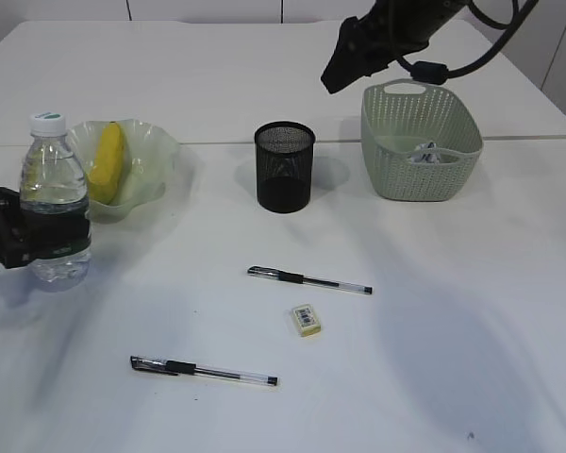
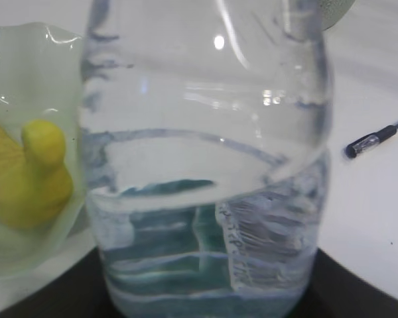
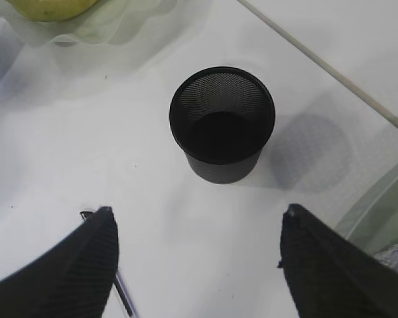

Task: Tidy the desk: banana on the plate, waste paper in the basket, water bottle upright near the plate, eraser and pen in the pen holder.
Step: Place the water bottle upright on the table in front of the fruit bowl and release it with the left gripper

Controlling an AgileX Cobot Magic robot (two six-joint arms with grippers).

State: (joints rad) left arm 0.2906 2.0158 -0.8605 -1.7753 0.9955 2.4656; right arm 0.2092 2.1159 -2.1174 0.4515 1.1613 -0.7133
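Clear plastic is filling the left wrist view: I am holding the water bottle [image 1: 54,203] upright at the left edge of the exterior frame, with the left gripper [image 1: 9,241] clamped around its dark green label band. I judge the grip is placed low on the label so the bottle is standing vertical while it is being set down just beside the plate [image 1: 160,151], as the task requires. Its base is appearing to rest on the desk [image 1: 434,359], though I cannot confirm contact. The bottle is showing a white cap, ribbed transparent walls and water inside.

I am seeing the banana [image 1: 108,162] already lying in the pale green ruffled plate at upper left. The waste paper [image 1: 424,153] is sitting inside the sage-green basket [image 1: 420,142] at upper right.

I am keeping the right gripper [image 3: 198,255] raised above the table at the upper right of the exterior frame, its fingers [image 3: 86,262] standing wide apart and holding nothing. I judge it is positioned there, looking down on the pen holder [image 1: 284,166], clear of the left arm's work.

Remaining items are lying loose at centre and lower centre: one pen [image 1: 309,279], the eraser [image 1: 306,320] just below it, and a second pen [image 1: 203,370] at lower left. The holder is appearing empty.
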